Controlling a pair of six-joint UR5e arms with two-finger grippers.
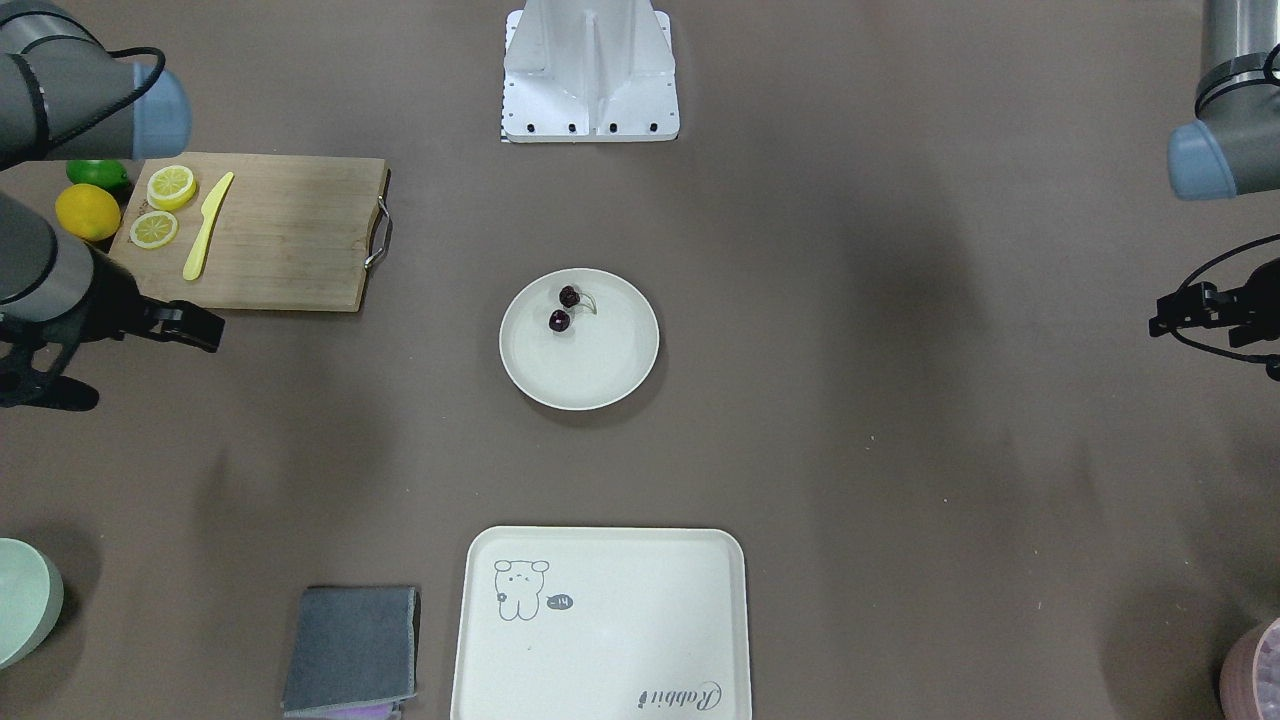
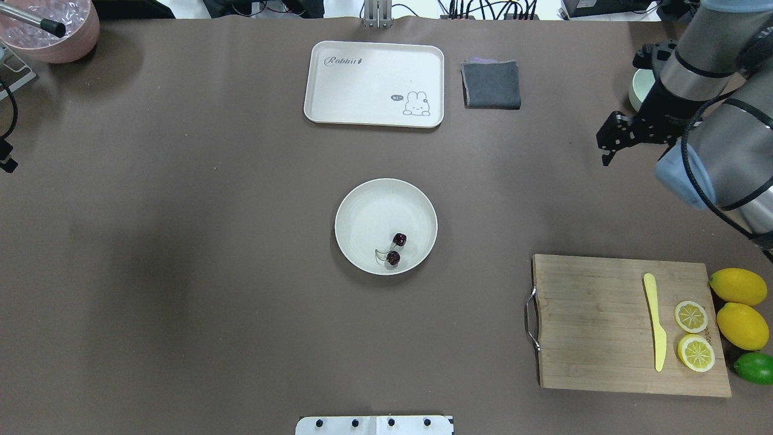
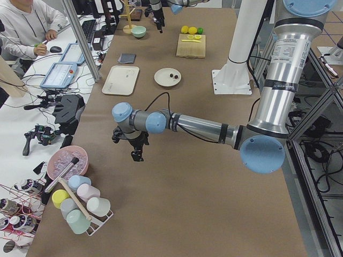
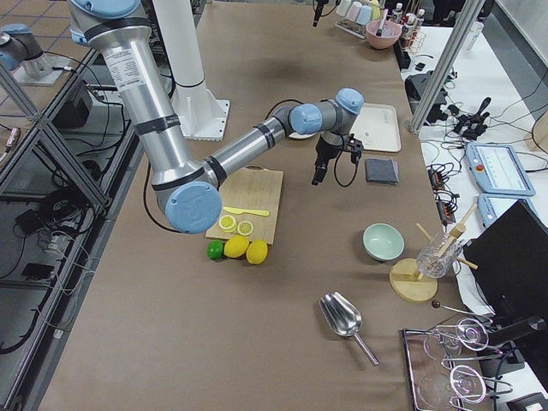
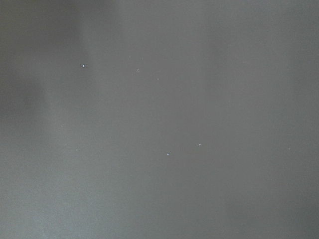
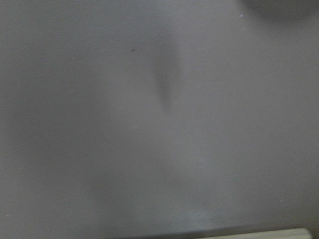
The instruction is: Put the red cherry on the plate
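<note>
The red cherry [image 2: 395, 249], a pair of dark fruits joined by pale stems, lies inside the round cream plate [image 2: 362, 211] at mid-table, on the side nearer the robot base; in the front-facing view the cherry [image 1: 564, 308] sits in the plate's [image 1: 610, 375] upper left part. My right gripper [image 2: 606, 147] hovers well to the right of the plate, beyond the cutting board, fingers apart and holding nothing; it also shows as the gripper [image 1: 205, 330] at the front-facing view's left. My left gripper [image 1: 1158, 323] hangs at the far table side, fingers apart, empty. Both wrist views show bare table, the right one also a strip of the cutting board's edge.
A wooden cutting board [image 2: 592, 326] carries a yellow knife [image 2: 655, 320] and two lemon slices [image 2: 693, 334]; whole lemons [image 2: 740, 305] and a lime [image 2: 755, 367] lie beside it. A cream tray [image 2: 362, 84], a grey cloth [image 2: 491, 84], a pale green bowl [image 1: 20, 600] and a pink bowl [image 2: 54, 30] line the far edge.
</note>
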